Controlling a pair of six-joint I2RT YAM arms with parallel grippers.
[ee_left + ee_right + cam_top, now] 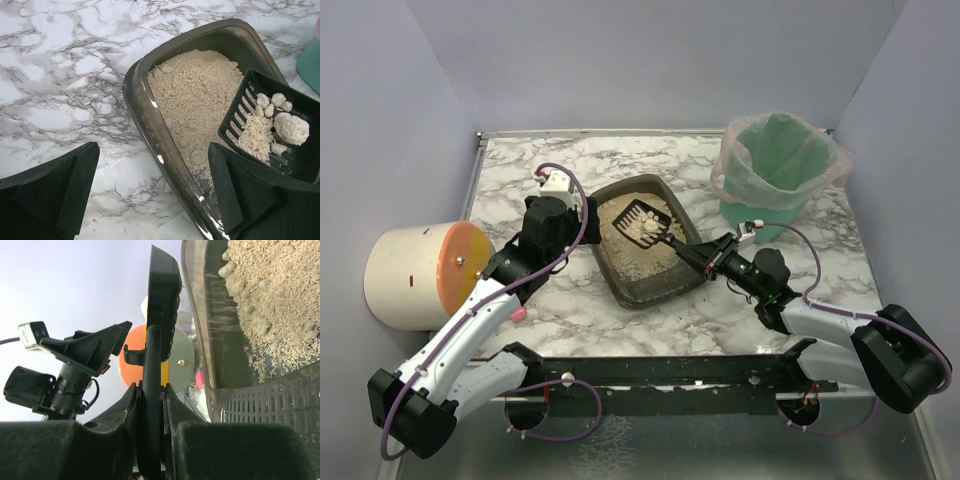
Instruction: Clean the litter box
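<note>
Your marble table [720, 320] fills the frame, with the litter box [650, 285] at centre and the green bin [775, 165] at upper right. Your left claw [152, 185] hangs spread wide at the box's left side, and the wrist view shows the rim between its fingers. Reaching in from lower right, your right claw [150, 405] pinches the handle of the scoop [642, 222], whose blade carries pale clumps [292, 127] above the litter.

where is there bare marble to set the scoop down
Bare marble: the back-left corner behind the litter box, left of the green bucket; the strip between the box and the base rail. Crowded: the box's right side, where the right gripper holds the scoop, and its left rim by the left gripper.
</note>
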